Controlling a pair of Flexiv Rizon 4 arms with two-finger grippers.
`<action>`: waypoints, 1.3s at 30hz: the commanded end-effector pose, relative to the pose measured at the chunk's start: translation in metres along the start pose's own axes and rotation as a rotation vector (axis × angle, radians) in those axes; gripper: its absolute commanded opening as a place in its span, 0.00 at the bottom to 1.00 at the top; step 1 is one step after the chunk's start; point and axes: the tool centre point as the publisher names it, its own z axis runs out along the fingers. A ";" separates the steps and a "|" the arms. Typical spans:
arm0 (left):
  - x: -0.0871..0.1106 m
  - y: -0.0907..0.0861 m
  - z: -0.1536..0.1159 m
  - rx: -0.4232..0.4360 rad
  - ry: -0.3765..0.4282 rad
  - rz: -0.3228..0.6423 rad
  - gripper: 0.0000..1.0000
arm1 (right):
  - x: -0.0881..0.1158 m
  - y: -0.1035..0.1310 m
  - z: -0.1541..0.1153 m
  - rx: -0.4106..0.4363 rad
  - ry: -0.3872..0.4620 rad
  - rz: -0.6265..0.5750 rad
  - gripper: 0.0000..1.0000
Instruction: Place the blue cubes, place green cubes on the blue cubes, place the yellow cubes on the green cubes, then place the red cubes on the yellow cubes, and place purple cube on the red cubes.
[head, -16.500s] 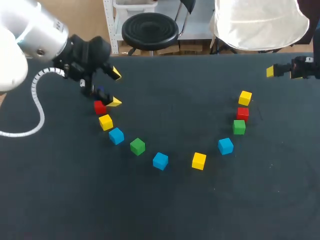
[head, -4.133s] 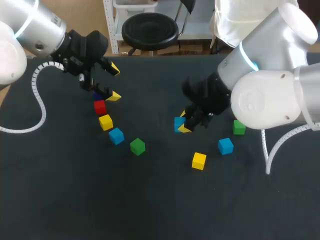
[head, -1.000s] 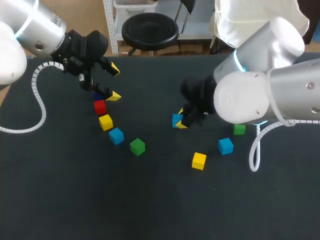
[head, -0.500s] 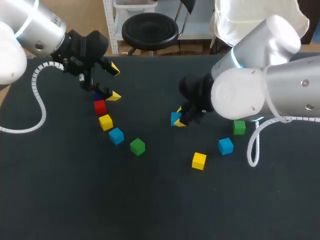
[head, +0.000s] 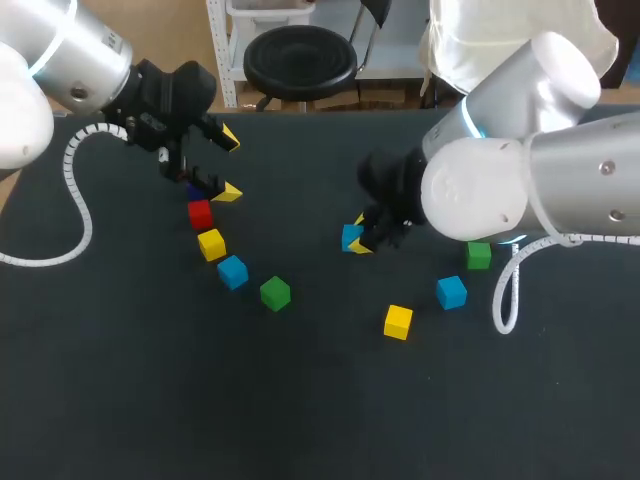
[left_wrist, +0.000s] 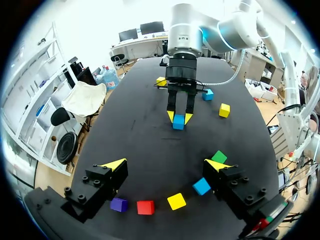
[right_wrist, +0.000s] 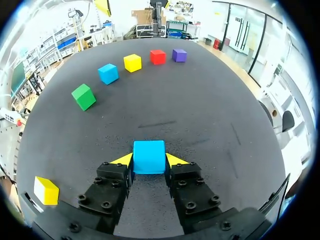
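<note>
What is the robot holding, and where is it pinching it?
The right gripper holds a blue cube, one yellow tip on each of two opposite sides. The left gripper is open and holds nothing.

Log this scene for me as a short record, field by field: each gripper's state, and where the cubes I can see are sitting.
Right gripper: shut on the held blue cube, mid-table
Left gripper: open, over the purple cube
Left row: purple cube, red cube, left yellow cube, left blue cube, left green cube
Right side, in view: right yellow cube, right blue cube, right green cube, all apart
Stacks: none yet
</note>
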 end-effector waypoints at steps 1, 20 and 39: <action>0.000 0.000 0.000 0.001 0.002 0.000 1.00 | 0.001 0.002 0.000 0.000 0.002 0.000 0.00; 0.000 0.000 0.000 0.001 0.002 0.000 1.00 | -0.001 0.001 -0.003 -0.026 -0.003 -0.030 0.00; 0.000 0.000 0.000 0.001 0.002 0.000 1.00 | 0.002 0.000 0.003 -0.043 0.002 -0.024 0.07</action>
